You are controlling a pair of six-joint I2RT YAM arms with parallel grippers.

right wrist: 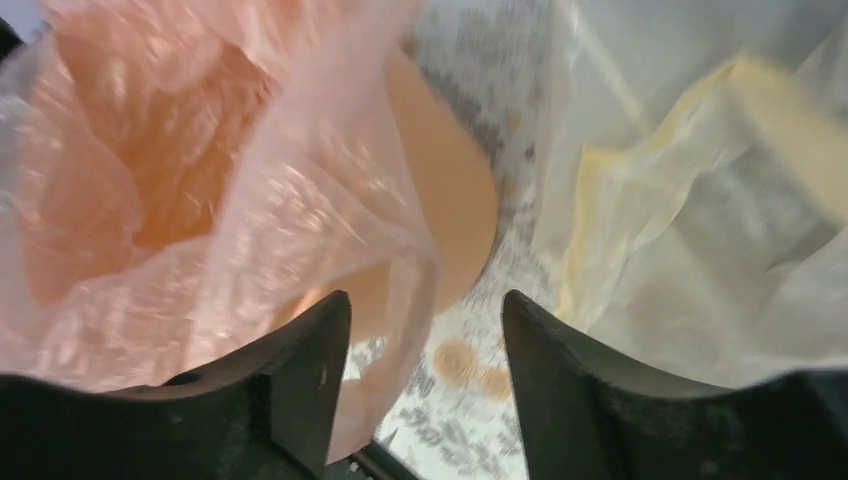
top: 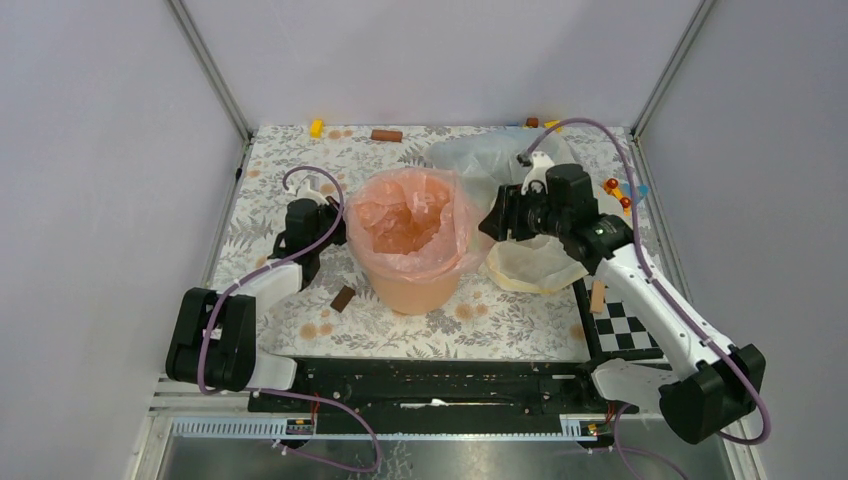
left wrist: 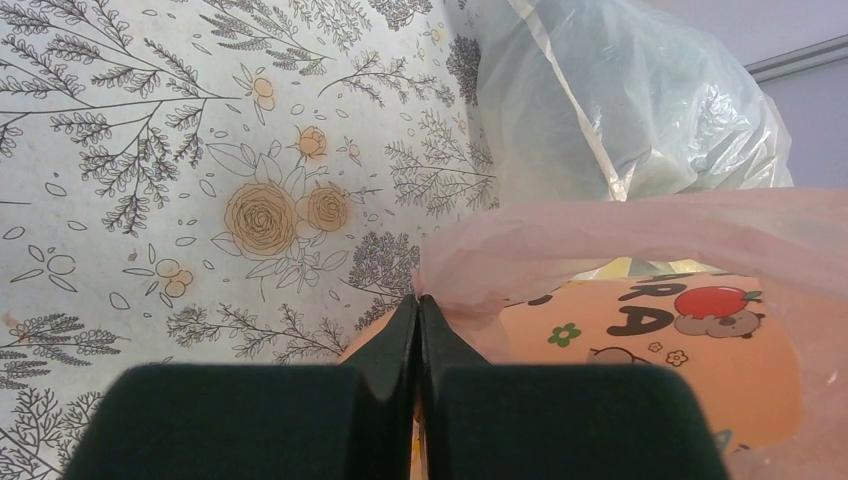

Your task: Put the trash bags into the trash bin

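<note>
The peach-orange trash bin (top: pixel 415 285) stands mid-table with the pink trash bag (top: pixel 410 215) lining it, its rim draped over the bin's edge. My left gripper (top: pixel 338 225) is at the bin's left side, shut on the pink bag's edge (left wrist: pixel 520 250); the bin's printed wall (left wrist: pixel 650 350) shows behind it. My right gripper (top: pixel 497 215) is open at the bin's right side. In the right wrist view a hanging fold of the pink bag (right wrist: pixel 300 230) lies against the left finger (right wrist: pixel 300 370), and the bin's wall (right wrist: pixel 450 210) is just beyond.
A clear whitish bag (top: pixel 485 155) lies behind the bin and a pale yellow bag (top: pixel 530 262) to its right, under my right arm. A brown block (top: pixel 343 298) lies at front left. Small toys sit along the back edge (top: pixel 386 135) and right edge (top: pixel 618 193). A checkerboard (top: pixel 625 325) is front right.
</note>
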